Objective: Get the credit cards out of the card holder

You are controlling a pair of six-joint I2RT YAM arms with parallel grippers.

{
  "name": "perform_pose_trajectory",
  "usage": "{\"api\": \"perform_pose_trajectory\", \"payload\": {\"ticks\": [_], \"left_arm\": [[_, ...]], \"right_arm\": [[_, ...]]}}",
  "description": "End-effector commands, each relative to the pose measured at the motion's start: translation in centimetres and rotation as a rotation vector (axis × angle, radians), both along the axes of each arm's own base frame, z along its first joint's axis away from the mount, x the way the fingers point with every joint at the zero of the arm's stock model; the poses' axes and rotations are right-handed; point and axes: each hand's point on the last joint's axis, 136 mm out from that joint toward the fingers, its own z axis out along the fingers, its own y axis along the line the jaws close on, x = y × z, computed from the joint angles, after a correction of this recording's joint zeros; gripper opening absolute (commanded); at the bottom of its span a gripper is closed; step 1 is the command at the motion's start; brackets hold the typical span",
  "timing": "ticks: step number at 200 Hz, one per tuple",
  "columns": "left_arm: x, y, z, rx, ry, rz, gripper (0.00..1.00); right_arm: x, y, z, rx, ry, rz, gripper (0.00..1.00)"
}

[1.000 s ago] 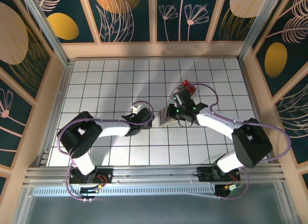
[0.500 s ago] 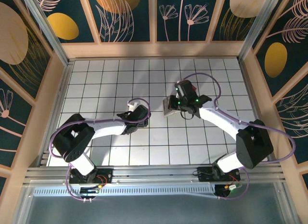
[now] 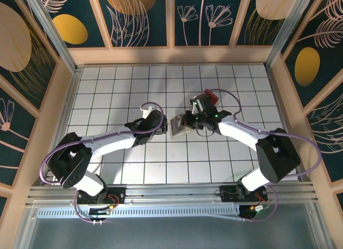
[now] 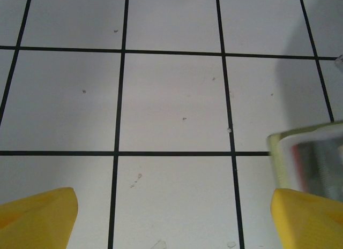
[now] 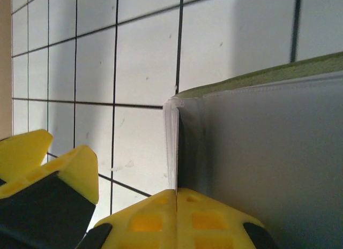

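Bright, even light; soft shadows; card holder blurred.

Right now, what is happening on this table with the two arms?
The right gripper is shut on the card holder and seems to hold it lifted off the white gridded table, opened so that its clear inner sleeves show. The left gripper sits close beside the holder's free edge with its jaws wide open, holding nothing. As far as I can see, no card is pulled out yet.
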Motion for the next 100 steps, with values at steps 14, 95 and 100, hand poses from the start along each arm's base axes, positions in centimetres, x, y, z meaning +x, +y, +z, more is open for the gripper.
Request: {"api": "perform_pose_trajectory", "payload": {"ticks": [14,95,100], "left_arm": [[-0.6,-0.3,-1.4,0.015,0.061,-0.030,0.94],[-2.4,0.5,-7.2,0.100,0.194,-0.062,0.96],[-2.5,0.5,-7.6,0.102,0.203,-0.063,0.96]], "right_arm": [[-1.4,3.0,-1.3,0.091,0.064,0.046,0.00],[-2.7,3.8,-4.6,0.139,0.169,0.050,0.00],[-2.7,3.8,-4.7,0.140,0.171,0.049,0.01]]}}
